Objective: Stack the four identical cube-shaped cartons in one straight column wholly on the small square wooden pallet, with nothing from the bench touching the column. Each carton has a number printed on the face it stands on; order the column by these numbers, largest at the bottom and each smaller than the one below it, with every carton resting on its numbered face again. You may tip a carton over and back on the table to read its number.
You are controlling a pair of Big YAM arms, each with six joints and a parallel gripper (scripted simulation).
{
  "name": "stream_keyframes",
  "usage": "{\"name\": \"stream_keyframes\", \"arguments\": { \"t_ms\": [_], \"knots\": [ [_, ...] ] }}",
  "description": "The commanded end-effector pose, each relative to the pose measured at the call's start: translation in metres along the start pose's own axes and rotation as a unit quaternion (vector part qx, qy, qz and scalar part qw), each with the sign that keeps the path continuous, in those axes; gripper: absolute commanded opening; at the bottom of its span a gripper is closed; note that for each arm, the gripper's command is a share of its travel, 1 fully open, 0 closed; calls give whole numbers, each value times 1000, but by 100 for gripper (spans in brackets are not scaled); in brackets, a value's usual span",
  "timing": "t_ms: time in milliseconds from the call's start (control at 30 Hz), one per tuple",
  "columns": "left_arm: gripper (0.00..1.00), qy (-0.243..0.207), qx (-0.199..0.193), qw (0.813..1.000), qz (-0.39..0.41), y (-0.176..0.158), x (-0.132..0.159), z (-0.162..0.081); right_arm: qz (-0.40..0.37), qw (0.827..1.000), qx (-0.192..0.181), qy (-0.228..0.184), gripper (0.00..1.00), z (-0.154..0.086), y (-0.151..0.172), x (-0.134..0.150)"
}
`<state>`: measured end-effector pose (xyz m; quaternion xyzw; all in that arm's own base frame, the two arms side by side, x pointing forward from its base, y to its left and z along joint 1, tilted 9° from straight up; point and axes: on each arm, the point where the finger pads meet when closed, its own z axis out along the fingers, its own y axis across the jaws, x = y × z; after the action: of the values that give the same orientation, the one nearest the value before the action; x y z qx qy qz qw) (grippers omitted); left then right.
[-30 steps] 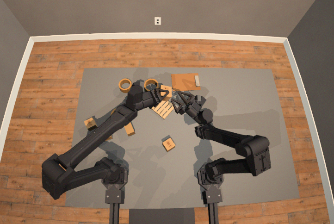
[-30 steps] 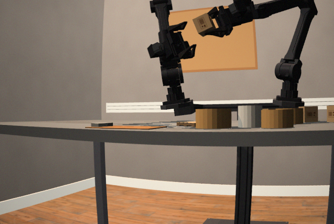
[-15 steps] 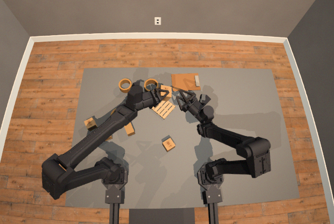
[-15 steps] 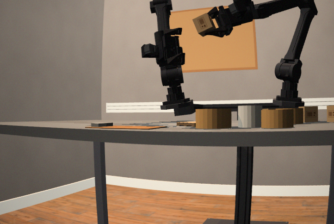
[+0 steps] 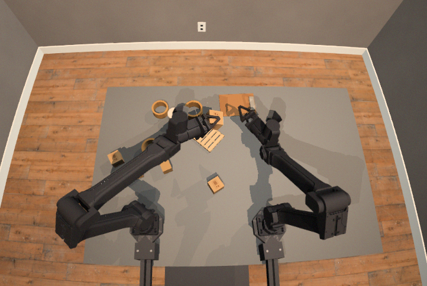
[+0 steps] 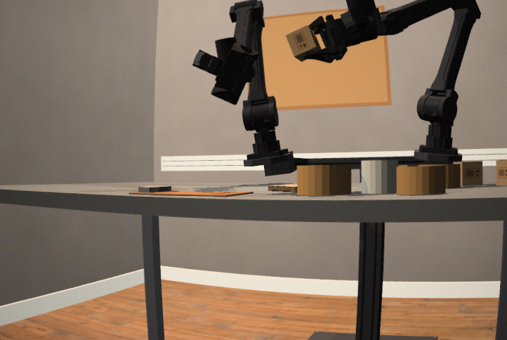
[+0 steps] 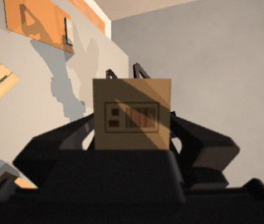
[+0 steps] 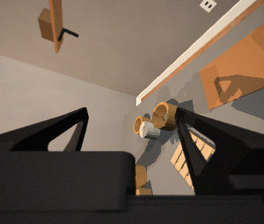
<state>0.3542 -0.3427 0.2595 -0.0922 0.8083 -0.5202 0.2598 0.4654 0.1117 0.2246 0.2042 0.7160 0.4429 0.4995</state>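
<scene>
Listed left to right, as seen from the top:

- Carton (image 5: 115,157) (image 6: 501,173), on the counter (image 5: 307,169) (image 6: 245,208), label upward. In the exterior view, a second labelled carton (image 6: 471,173) stands near it.
- Tan ring (image 5: 155,114) (image 6: 420,179), upright-walled, open at the top; a similar ring (image 5: 144,145) sits partly beneath the left arm.
- Tan block (image 5: 166,166), partly covered by the left arm; kind uncertain.
- White cylinder (image 5: 171,113) (image 6: 378,176) (image 8: 149,130), standing between the left ring and a wide ring (image 5: 201,110) (image 6: 323,179) (image 8: 171,120).
- Left end effector (image 5: 213,120) (image 6: 313,39) (image 7: 132,114), grasping a raised carton (image 5: 216,119) (image 6: 302,43) (image 7: 132,112), tilted, well above the counter. Barcode label on the side facing the left wrist camera; another label in the exterior view.
- Square wooden pallet (image 5: 214,140) (image 6: 282,187) (image 7: 3,83) (image 8: 179,155), slatted, bearing no carton.
- Carton (image 5: 215,184), label upward, on the counter, well apart from the pallet.
- Orange board (image 5: 232,100) (image 6: 220,194) (image 7: 36,21) (image 8: 236,70), flat, with a pale bar at its right end.
- Right end effector (image 5: 241,111) (image 7: 123,68) (image 8: 131,109), released, fingers wide apart, nothing between them, raised beside the board's near edge.
</scene>
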Motion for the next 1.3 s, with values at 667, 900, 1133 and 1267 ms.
{"name": "stream_keyframes", "arguments": {
  "t_ms": [667,900,1133,1267],
  "knots": [
    [54,22,5,1000,-14,114,211,111,-376,889,256,58,100,-43,-47,-112],
    [54,24,-7,1000,-10,177,282,86,-430,839,314,112,100,-72,-61,-127],
    [54,18,1,1000,-6,202,317,73,-419,835,335,121,100,-78,-66,-132],
    [54,17,3,1000,-5,203,320,73,-421,836,332,115,100,-76,-64,-135]
  ]
}}
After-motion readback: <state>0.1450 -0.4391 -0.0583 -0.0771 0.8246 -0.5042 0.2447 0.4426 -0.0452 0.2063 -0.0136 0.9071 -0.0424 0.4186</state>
